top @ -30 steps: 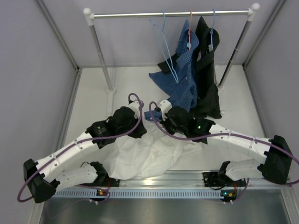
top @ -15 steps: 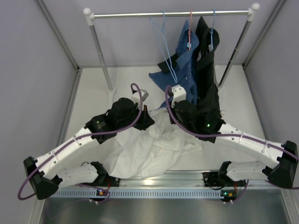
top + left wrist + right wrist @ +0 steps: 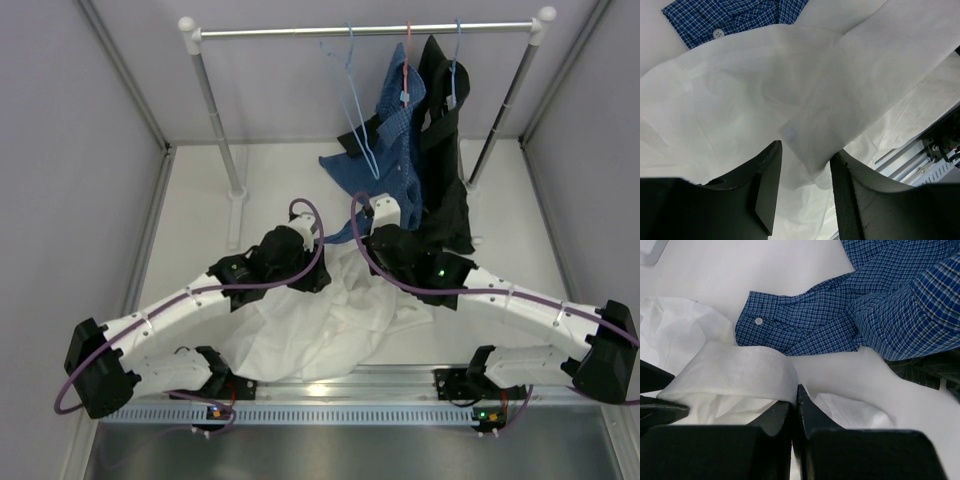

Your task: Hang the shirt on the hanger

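From above, the shirt point(image 3: 320, 325) lies crumpled on the table point(image 3: 200, 220) at 6 o'clock, between both arms. The hanger point(image 3: 376, 168) hangs from the rail point(image 3: 280, 32) at 12.

At the left wrist, the left gripper point(image 3: 806, 150) stands parted around a buttoned white strip.

At the right wrist, the right gripper point(image 3: 795, 390) pinches a white fold, with the checked shirt point(image 3: 880, 315) at 1 o'clock.

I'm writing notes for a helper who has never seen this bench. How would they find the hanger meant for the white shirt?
Look at the metal clothes rail at the back. Three hangers hang on it; take the leftmost, a thin light-blue wire hanger. It alone is bare: the red hanger carries a blue checked shirt and the darker blue hanger a black garment.
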Controlling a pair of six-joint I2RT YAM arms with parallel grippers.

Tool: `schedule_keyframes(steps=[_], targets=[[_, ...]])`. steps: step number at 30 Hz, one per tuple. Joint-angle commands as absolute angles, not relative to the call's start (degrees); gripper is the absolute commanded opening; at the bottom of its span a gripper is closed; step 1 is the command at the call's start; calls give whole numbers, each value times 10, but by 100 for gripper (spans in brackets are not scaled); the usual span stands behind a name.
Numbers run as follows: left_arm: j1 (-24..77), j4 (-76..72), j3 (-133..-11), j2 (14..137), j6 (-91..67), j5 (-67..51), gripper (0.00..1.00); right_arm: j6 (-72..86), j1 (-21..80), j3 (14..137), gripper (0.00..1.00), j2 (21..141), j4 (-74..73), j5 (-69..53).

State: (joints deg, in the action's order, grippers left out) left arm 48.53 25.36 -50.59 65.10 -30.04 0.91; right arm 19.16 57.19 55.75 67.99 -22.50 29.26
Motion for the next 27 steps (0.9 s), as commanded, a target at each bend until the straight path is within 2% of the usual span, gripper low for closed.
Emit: schedule_keyframes(steps=[1,6,9,13,14,17,21,24,27], targets=[[485,181,-484,643,-310,4,48,200,561,562,0,674,-223,292],[485,129,-468,649,-320,-44,48,196,560,561,0,679,-221,287],[485,115,-461,650,-317,-44,55,195,559,564,0,684,-221,279],[485,116,-468,655,-299,-37,54,195,558,563,0,682,-219,266],[485,116,-469,655,-294,-34,45,194,558,563,0,681,-217,265],[485,117,-468,654,-288,-26,31,192,557,562,0,683,-217,262],[485,121,-469,645,-281,-28,0,191,555,562,0,686,-216,250],[485,151,-486,631,-270,-19,0,187,551,563,0,686,-216,230],[485,198,-521,614,-246,-28,0,181,540,571,4,682,-215,189]])
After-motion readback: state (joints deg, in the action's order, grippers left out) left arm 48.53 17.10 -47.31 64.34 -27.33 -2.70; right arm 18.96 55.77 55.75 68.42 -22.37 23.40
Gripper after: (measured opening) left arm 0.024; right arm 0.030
